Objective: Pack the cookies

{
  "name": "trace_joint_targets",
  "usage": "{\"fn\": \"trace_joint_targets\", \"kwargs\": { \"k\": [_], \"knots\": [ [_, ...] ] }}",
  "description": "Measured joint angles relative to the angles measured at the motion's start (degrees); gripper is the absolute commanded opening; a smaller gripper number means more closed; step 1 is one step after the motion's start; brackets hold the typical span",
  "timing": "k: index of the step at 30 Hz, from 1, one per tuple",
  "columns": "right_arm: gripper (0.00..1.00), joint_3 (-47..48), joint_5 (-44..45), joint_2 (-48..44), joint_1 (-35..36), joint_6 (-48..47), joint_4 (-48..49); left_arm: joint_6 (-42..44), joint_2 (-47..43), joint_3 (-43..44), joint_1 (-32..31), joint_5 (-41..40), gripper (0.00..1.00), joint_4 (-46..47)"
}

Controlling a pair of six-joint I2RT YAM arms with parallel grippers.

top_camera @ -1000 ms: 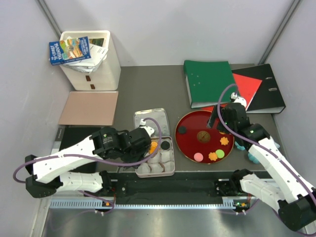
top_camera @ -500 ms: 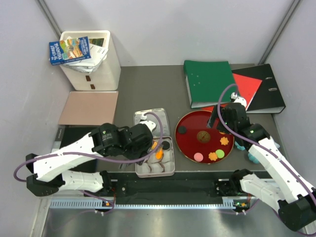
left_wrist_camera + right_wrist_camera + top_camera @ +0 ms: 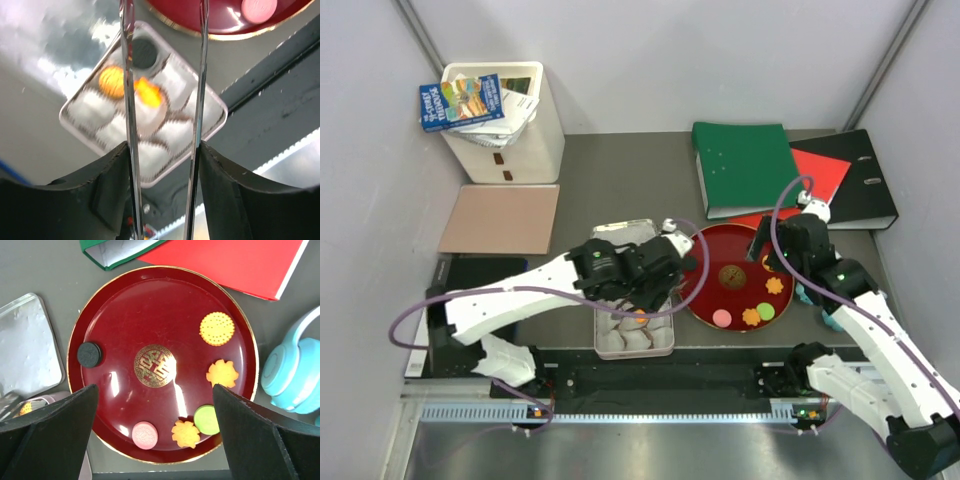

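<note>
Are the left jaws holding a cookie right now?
No, the left wrist view shows the left jaws apart with nothing between them, and the tray shows through the gap.

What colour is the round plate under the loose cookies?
Round glossy plate: dark red, gold rim and centre emblem. Clearest in the right wrist view.

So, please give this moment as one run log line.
left gripper open over tray | right gripper open over red plate | cookies in tray: three | cookies on plate: six
</note>
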Motion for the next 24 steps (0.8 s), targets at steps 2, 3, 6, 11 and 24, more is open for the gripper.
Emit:
{"fn": "trace_joint_targets", "kwargs": {
  "k": [2,3,6,11,24],
  "knots": [
    [0.96,0.0,0.4,-1.1,0.0,0.0,-0.7,1.8,3.4,-0.2,0.0,0.3,0.61,3.9],
    [0.96,0.0,0.5,-1.5,0.0,0.0,-1.0,2.6,5.0,-0.1,0.0,0.4,0.61,6.0],
    [0.96,0.0,0.8,-2.8,0.0,0.0,-2.1,4.9,11.0,1.9,0.0,0.5,0.61,10.3],
    [0.96,0.3,1.9,-4.5,0.0,0.0,-4.5,8.2,20.0,6.8,0.0,1.6,0.62,16.0],
    [0.96,6.1,4.3,-7.7,-0.3,0.6,-8.1,8.3,33.7,14.1,2.1,4.9,0.61,30.9]
  ]
}}
